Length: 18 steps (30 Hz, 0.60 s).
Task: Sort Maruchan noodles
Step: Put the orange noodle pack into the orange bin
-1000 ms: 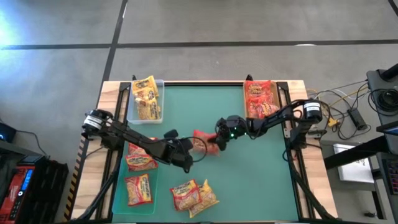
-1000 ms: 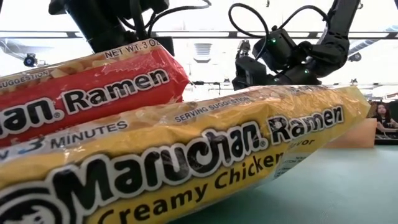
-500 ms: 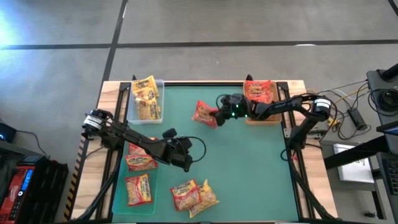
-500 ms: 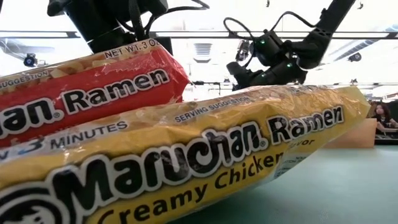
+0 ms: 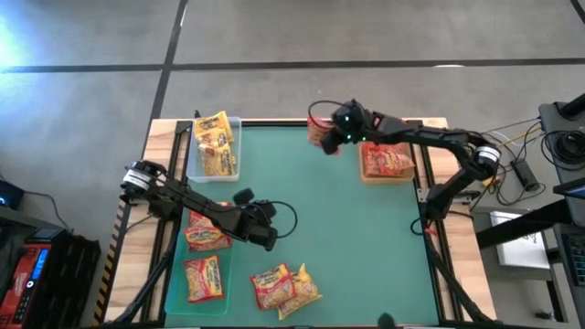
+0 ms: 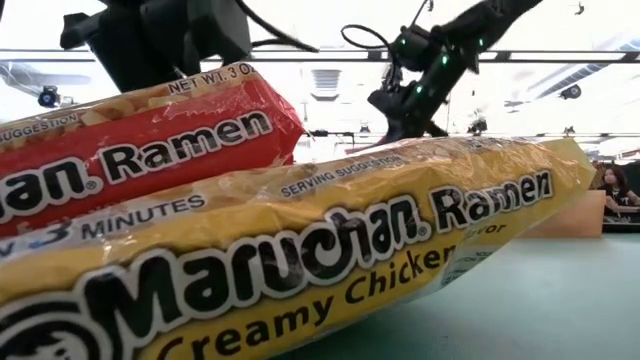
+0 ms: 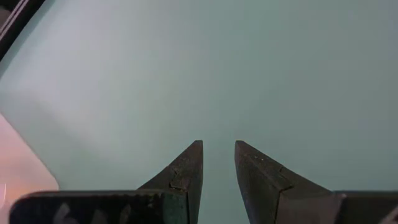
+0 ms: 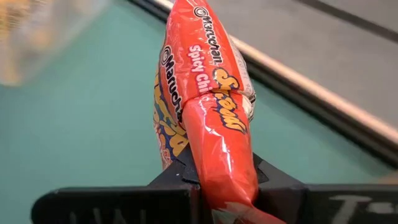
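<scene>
**R gripper holding a red packet at the table's far edge; L gripper idle over the mat**

The right gripper is sitting at approx. 12 o'clock on the table, at the far rim, w/ its fingers clamping a red Spicy packet. In the right wrist view the packet is standing on edge between the dark fingers, label reading "Maruchan" and "Spicy". From above, it's hanging over the far border of the green mat, just beside the tan tray at approx. 1 o'clock. That tray is holding more red packets.

The left gripper is hovering over bare mat near centre, slightly toward 7 o'clock. Its fingers are parted by a narrow gap, w/ nothing between them; the left wrist view is showing only green mat ahead.

Other noodles:
- Yellow packets are lying in the clear tray at approx. 10–11 o'clock.
- Three packets are lying at approx. 8 o'clock, two overlapping upper-left packets and a lower-left packet, all red-and-yellow.
- A near-edge pair is lying at approx. 6–7 o'clock, touching.

In the low view a Creamy Chicken packet and a red Ramen packet are filling the frame, the red one lying behind and above the yellow.
</scene>
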Motion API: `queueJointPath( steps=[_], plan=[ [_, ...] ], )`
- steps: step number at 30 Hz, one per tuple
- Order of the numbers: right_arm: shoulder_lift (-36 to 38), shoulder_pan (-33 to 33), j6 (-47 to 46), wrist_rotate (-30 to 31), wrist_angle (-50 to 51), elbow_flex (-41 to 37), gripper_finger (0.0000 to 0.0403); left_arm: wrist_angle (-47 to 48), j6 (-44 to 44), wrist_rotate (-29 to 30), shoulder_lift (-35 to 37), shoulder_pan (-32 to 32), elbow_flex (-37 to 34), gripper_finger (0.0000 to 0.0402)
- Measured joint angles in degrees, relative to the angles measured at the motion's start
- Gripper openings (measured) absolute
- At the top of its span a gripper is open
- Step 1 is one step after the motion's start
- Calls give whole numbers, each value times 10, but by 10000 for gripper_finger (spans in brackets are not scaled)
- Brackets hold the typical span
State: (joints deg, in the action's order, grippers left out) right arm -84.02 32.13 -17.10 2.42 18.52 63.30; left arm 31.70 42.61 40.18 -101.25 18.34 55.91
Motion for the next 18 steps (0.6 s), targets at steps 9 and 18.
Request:
queueJointPath(
  steps=[9, 18],
  plan=[
    [42, 1, 6, 107, 298, 130, 24, 1, 41, 28, 0, -2, -22, 76],
    [81, 2, -63, 141, 500, 148, 23, -2, 44, 30, 0, -5, -22, 76]
  ],
)
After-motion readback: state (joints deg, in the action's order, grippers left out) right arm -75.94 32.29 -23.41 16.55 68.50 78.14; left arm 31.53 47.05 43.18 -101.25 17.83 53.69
